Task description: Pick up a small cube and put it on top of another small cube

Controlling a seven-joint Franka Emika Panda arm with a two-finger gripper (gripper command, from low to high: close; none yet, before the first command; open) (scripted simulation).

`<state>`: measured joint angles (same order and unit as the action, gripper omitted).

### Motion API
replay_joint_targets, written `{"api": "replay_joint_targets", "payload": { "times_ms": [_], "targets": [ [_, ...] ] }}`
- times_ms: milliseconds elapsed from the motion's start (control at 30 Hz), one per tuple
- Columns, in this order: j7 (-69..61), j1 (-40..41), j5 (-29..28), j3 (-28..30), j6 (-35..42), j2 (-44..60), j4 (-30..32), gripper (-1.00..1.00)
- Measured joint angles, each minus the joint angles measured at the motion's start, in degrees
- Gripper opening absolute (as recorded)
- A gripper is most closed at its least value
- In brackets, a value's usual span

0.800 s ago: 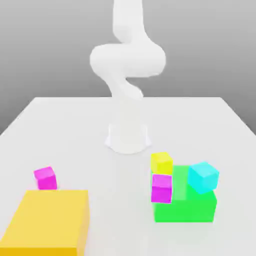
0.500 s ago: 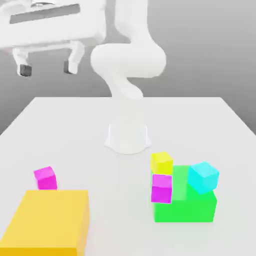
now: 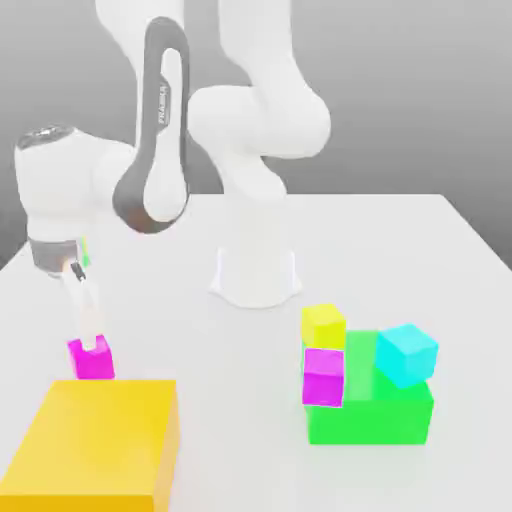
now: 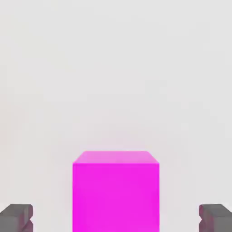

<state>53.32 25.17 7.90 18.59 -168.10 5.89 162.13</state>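
The small cube [image 3: 92,360], bright pink, rests on the white table [image 3: 200,330] at the exterior view's left, just behind the big yellow block. My gripper [image 3: 90,338] has come down over it from above and stands open. In the hand view the pink cube [image 4: 116,190] sits midway between the two grey fingertips [image 4: 16,217], with a wide gap on each side, so nothing is gripped. A slightly more purple small cube [image 3: 323,376] stands on top of the green block, at its left front corner, with a small yellow cube [image 3: 323,325] just above it.
A large yellow block [image 3: 95,445] lies directly in front of the pink cube. At the exterior view's right a green block [image 3: 372,412] carries a cyan cube [image 3: 406,353]. The arm's white base [image 3: 256,272] stands mid-table.
The hand, high at the upper left half a second ago, has swung down over the pink cube with its fingers still open. No cube has moved.
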Motion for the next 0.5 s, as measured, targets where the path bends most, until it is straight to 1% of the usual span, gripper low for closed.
{"api": "replay_joint_targets", "payload": {
  "times_ms": [133,200,233,400,433,500],
  "targets": [
    [-5.37,4.82,7.31,-6.62,-4.12,5.43,-1.09,0.00],
    [-7.28,8.27,9.94,-10.74,-6.29,8.11,-1.55,0.00],
    [-7.83,9.66,10.71,-12.34,-7.14,9.16,-1.70,-1.00],
    [-7.67,9.71,10.55,-12.35,-7.14,9.15,-1.70,-1.00],
    [-7.92,10.43,10.90,-13.16,-7.58,9.67,-1.78,-1.00],
    [-7.03,9.03,9.64,-11.44,-6.55,8.37,-1.57,-1.00]
  ]
}}
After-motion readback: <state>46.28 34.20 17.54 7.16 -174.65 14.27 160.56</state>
